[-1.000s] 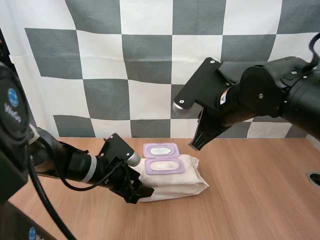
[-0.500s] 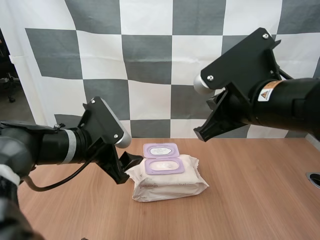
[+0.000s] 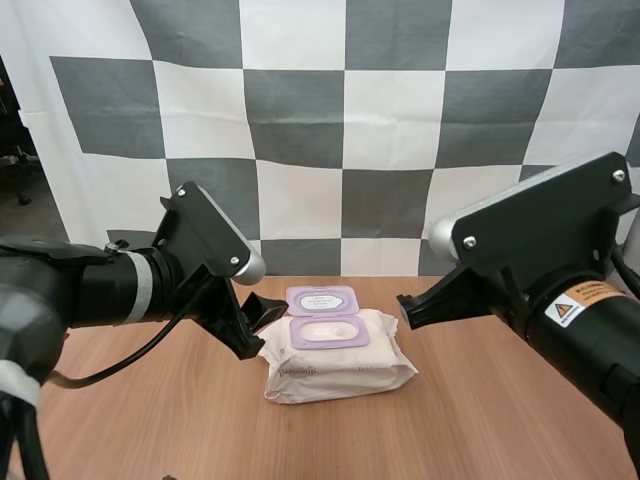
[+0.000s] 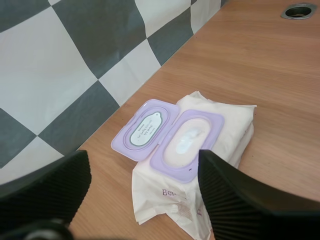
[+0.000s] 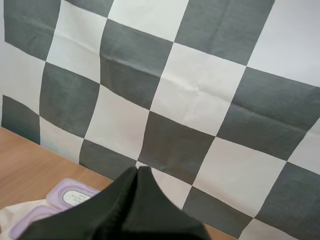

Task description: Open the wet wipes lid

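Our left gripper (image 3: pixel 266 328), fingers apart, hovers near the left edge of the wet wipes pack (image 3: pixel 338 352) mid-table (image 3: pixel 500 400). The pack's lid (image 3: pixel 322 299) lies flipped open. Our right gripper (image 5: pixel 137 172), fingers together, hangs well apart on the right.

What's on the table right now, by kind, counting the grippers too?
Pack: 1, its purple lid flipped open.
Grippers: 2, left gripper open beside the pack, right gripper shut and above the table.
Grommet in the table: 1.
Total: 4.
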`<state>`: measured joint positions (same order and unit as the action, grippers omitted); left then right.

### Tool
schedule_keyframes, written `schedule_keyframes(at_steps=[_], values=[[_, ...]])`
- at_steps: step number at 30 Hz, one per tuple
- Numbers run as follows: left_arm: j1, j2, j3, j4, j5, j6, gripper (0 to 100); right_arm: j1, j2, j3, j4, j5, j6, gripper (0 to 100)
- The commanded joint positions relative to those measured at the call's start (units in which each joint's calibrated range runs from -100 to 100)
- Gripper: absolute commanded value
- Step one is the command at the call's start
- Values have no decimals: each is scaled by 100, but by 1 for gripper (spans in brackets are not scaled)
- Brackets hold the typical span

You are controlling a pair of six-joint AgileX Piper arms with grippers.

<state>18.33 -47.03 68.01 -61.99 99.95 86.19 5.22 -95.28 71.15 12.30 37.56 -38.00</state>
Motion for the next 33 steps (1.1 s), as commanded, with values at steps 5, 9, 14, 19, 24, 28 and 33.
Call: schedule_keyframes(at_steps=[5,9,14,19,24,28,33], values=[[-305,-140,2,-112,5,10,98,-4,-61,1,-43,-88,-4,0],[-702,-140,2,-209,5,2,98,-76,-61,26,-55,-88,-4,0],[-1220,-167,2,-437,5,-139,98,-148,-61,26,-8,-57,-4,0],[-1368,-929,-111,-762,5,-215,98,-149,-126,26,-8,-57,-4,0],[-1236,-2162,-155,-1068,5,-538,69,-191,-472,26,1,-57,-4,0],[-1173,-2730,-155,-969,5,-1045,48,-227,-472,26,-22,-57,-4,0],[-1173,-3476,-292,-885,5,-1616,28,-239,-472,26,-68,-36,-4,0]])
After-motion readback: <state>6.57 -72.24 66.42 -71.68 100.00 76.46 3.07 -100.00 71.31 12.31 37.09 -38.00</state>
